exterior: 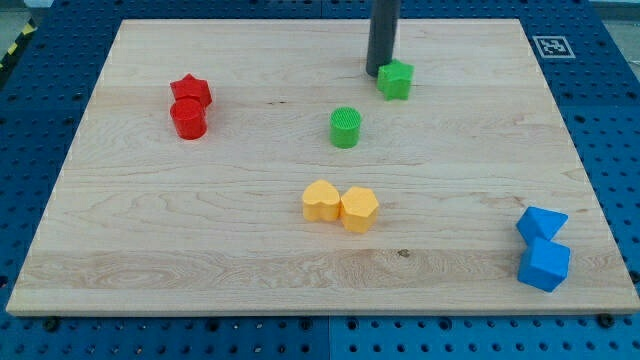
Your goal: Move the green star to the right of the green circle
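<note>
The green star (pixel 396 79) lies on the wooden board near the view's top, right of centre. The green circle (pixel 345 127) stands below it and to its left. My tip (pixel 379 70) is at the star's upper left edge, touching it or nearly so. The dark rod rises from there out of the view's top.
A red star (pixel 190 91) and a red circle (pixel 188 119) touch each other at the left. Two yellow blocks (pixel 321 201) (pixel 359 209) sit side by side below the green circle. Two blue blocks (pixel 541 223) (pixel 545 264) sit at the bottom right near the board's edge (pixel 600 240).
</note>
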Robot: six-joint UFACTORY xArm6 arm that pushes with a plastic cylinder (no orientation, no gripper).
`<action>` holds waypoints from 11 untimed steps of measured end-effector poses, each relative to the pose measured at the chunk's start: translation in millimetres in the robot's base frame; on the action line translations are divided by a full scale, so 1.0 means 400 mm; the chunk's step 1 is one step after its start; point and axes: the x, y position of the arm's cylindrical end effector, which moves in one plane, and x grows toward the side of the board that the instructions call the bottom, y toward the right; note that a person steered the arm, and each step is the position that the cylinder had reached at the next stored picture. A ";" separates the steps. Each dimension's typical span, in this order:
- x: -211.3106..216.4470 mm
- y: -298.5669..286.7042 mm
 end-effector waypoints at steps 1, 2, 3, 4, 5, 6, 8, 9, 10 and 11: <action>0.027 0.016; -0.060 0.089; -0.018 0.137; 0.031 0.112; 0.024 0.112; 0.000 0.111; 0.091 0.094; 0.131 0.083; 0.153 0.075; 0.156 0.061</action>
